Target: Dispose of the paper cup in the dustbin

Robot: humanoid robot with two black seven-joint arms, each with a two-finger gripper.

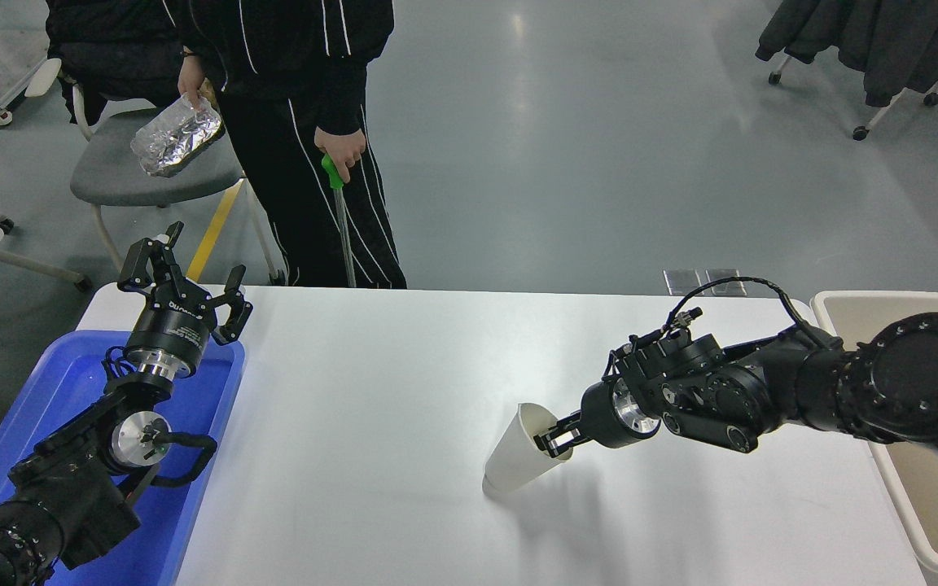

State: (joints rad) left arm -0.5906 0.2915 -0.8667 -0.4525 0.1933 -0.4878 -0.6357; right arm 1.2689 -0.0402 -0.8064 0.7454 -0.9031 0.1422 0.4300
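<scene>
Head view over a white tabletop (371,366). Right arm in from the right edge, reaching left across the tabletop, ending in the right hand (552,439) at the cup (518,454). Cup white and tapered, tilted, narrow base down and to the left on the tabletop, open mouth up and to the right, facing the hand. Right hand narrow, fingers (557,443) pinched on the rim at the mouth, one seemingly inside, one outside. Base of the cup apparently touching the tabletop, with a faint shadow beside it; cannot tell for sure whether lifted.

Bin (900,496) beige with a thick pale rim, off the right end of the tabletop, partly hidden behind the right arm, well apart from the cup.

Left arm parked at the lower left, above a blue tray (216,423) at the left end of the tabletop. Left hand (184,273) pointing up and away, fingers spread wide, holding nothing.

Beyond the far edge, a person (306,122) in dark clothes with thin white stripes, standing. One hand (192,81) with a crumpled foil bag (176,134), the other hand (340,150) on a green-handled stick (343,220). Grey chair (123,175) behind the bag. Dark jackets (868,41) on a wheeled rack at top right
</scene>
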